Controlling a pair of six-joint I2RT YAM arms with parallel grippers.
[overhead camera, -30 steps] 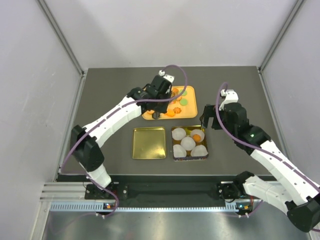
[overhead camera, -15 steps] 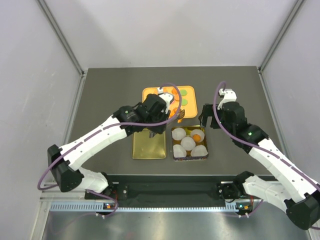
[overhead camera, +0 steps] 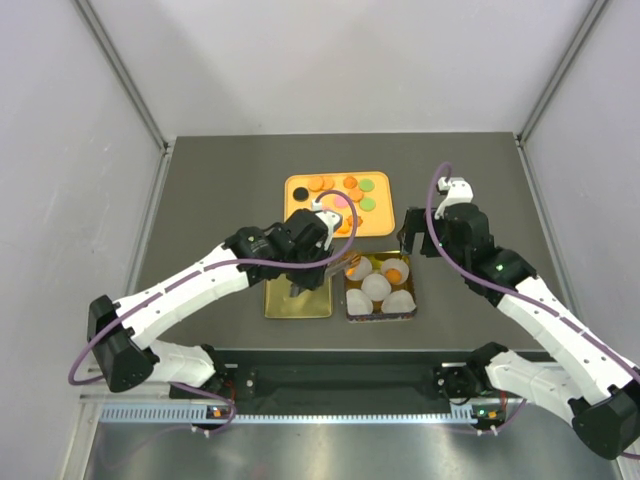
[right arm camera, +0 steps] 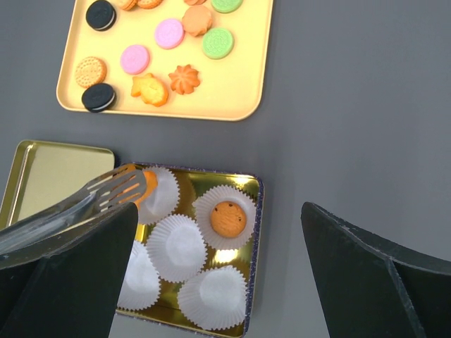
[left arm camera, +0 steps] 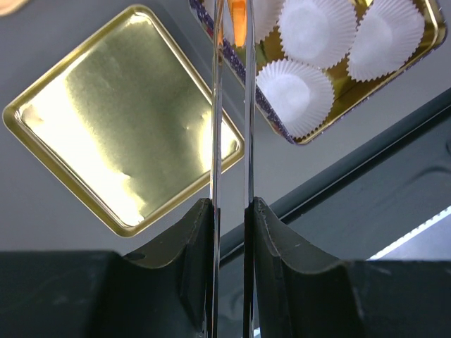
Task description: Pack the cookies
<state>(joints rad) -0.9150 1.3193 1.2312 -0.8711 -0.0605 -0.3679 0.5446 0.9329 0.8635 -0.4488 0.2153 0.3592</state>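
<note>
My left gripper [left arm camera: 230, 204] is shut on a pair of metal tongs [left arm camera: 215, 105]. The tongs' tips pinch an orange cookie [left arm camera: 237, 17] over the back-left paper cup [right arm camera: 161, 193] of the gold tin [right arm camera: 257, 211]. Another orange cookie [right arm camera: 227, 219] lies in the back-right cup. More cookies [right arm camera: 169, 33], orange, pink, green and black, lie on the orange tray [right arm camera: 232, 84]. My right gripper [right arm camera: 219, 208] hangs open above the tin, holding nothing. In the top view the left gripper [overhead camera: 305, 255] is by the tin [overhead camera: 410, 300] and the right gripper [overhead camera: 418, 240] is behind it.
A gold lid [overhead camera: 285, 295] lies flat left of the tin, partly under my left arm. Several white paper cups [left arm camera: 296, 95] fill the tin. The orange tray [overhead camera: 385, 215] sits behind both. Grey walls close in the dark table on three sides.
My left arm has swung back from the orange tray toward the near side, bringing the tongs and the orange cookie over the tin. The right arm has not moved.
</note>
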